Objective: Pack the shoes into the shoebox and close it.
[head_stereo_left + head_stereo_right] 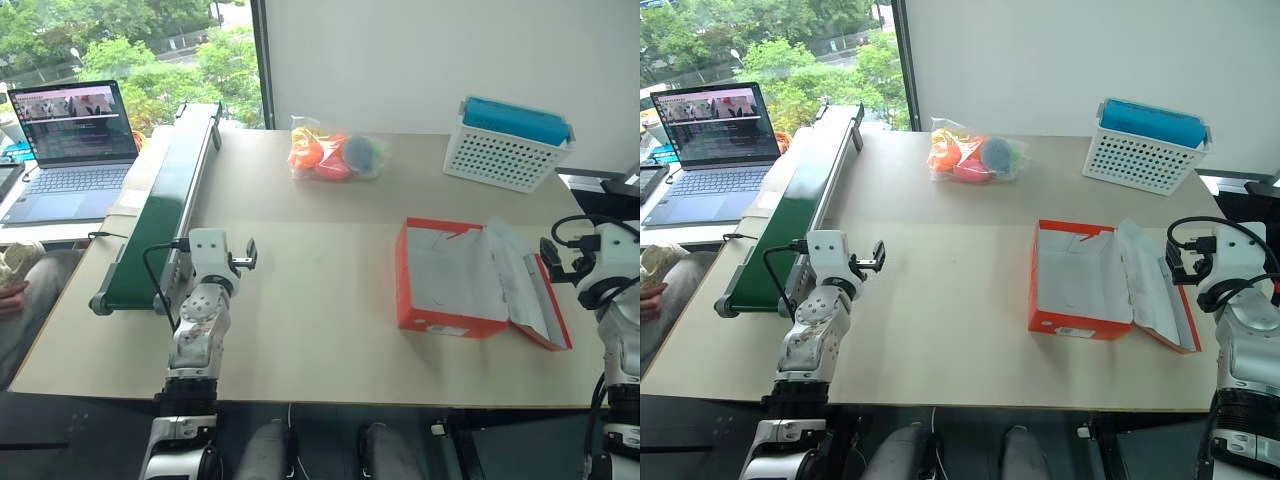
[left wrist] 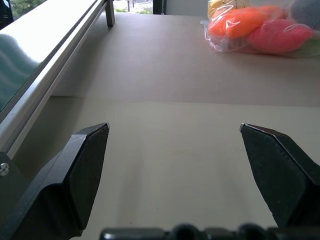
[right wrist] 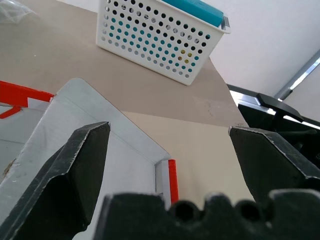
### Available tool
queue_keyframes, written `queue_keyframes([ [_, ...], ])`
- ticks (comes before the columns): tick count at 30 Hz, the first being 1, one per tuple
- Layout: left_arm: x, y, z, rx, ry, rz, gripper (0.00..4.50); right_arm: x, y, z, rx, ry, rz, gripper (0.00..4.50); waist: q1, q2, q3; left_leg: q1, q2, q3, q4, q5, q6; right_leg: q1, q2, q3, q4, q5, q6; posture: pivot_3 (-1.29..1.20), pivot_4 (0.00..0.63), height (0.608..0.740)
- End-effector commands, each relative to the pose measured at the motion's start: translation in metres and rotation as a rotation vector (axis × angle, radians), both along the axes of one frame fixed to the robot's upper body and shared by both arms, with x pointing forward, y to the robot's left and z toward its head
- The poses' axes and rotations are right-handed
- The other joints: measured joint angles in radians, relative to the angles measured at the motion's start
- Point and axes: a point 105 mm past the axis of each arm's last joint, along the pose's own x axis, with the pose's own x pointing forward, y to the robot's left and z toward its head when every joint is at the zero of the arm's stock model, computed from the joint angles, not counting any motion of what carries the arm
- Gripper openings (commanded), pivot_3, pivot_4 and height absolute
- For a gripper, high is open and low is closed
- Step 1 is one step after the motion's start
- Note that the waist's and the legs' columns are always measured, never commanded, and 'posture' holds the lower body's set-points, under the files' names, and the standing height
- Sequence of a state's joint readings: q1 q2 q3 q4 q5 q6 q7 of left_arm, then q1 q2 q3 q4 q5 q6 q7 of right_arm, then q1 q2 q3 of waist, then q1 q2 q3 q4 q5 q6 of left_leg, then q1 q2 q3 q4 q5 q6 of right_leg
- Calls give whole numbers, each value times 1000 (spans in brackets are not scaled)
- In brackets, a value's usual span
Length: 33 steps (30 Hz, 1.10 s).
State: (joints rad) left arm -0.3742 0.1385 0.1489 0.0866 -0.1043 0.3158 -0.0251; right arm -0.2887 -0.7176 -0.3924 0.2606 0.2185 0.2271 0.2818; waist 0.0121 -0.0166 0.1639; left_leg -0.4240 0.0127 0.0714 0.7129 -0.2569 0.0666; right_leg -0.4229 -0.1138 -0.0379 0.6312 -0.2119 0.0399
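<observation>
While both grippers are held wide and empty, the left gripper [image 1: 243,262] is seen well apart from the shoebox [image 1: 445,285], which is set on the table [image 1: 320,350] to its right. One box is counted, lid thrown open, long axis running away from the robot. The right gripper [image 1: 552,260] is nearer, just beside the lid. One basket [image 1: 505,150] is counted beyond.
</observation>
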Motion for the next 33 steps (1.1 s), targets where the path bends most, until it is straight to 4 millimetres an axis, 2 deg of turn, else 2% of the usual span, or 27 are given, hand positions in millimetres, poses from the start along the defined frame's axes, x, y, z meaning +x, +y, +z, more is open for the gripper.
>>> queue_keyframes([
  [1, -3, -4, 16, 34, -75, -17, 4500, 5, 18, 14, 11, -39, 67, 4471, 0, 0, 0, 0, 0, 0, 0, 0, 0, 0, 0, 0, 0, 0, 0, 0, 150, 705],
  [4, -7, 7, 22, 75, -135, 34, 4500, 14, 100, 16, 68, -4, 413, 4471, -14, 0, 0, 0, 1, 0, 0, 0, 0, 0, 1, 1, 0, 0, 0, 0, 150, 705],
  [6, -6, 19, 17, 76, -110, 66, 4500, 11, 125, 18, 86, 12, 520, 4471, -18, 0, 0, 0, 2, 0, 0, 0, 0, -1, 1, 1, 1, 1, -1, 0, 150, 705],
  [9, -8, 46, 24, 87, -122, 124, 4500, -1, 172, 27, 144, 58, 740, 4471, -12, 0, 0, 0, 2, -1, 0, 0, 0, -1, 1, 0, 1, 1, -1, 0, 150, 705],
  [11, -9, 56, 30, 92, -132, 135, 4500, -8, 193, 34, 164, 86, 847, 4471, -10, 0, 0, 0, 2, -1, 0, 0, 0, -1, 1, -1, 0, 1, -1, 0, 150, 705],
  [13, -9, 61, 33, 79, -131, 145, 4500, -13, 202, 38, 165, 106, 900, 4471, -4, 0, 0, 0, 1, -1, 0, 0, 0, -1, 0, -1, 0, 1, -1, 0, 150, 705],
  [17, -11, 85, 35, 91, -96, 196, 4500, -19, 211, 35, 104, 175, 969, 4471, 9, -1, 0, -1, 0, -2, 0, 0, 0, 0, -1, -3, -1, 1, -1, 0, 150, 705],
  [21, -11, 96, 32, 134, -45, 156, 4500, -26, 224, 31, 92, 197, 1025, 4471, 2, -2, 0, -1, 1, -1, 0, 0, 0, -1, -1, -3, 0, 1, -1, 0, 150, 705],
  [24, -7, 106, 27, 148, 15, 148, 4500, -37, 246, 30, 64, 205, 1094, 4471, 0, -2, 0, -1, 1, -1, 0, 0, 0, -1, -1, -3, 0, 1, -1, 0, 150, 705],
  [27, 1, 109, 28, 152, 43, 144, 4500, -42, 264, 34, 70, 179, 1132, 4471, 0, -2, 0, 0, 1, -2, 0, 0, -1, -1, 0, -3, 0, 1, -1, 0, 150, 705],
  [33, 15, 105, 31, 184, 72, 111, 4500, -39, 279, 29, 2, 169, 1115, 4471, 2, -3, 0, -1, 0, -1, 0, 0, -1, -1, -1, -3, 0, 1, -1, 0, 150, 705],
])
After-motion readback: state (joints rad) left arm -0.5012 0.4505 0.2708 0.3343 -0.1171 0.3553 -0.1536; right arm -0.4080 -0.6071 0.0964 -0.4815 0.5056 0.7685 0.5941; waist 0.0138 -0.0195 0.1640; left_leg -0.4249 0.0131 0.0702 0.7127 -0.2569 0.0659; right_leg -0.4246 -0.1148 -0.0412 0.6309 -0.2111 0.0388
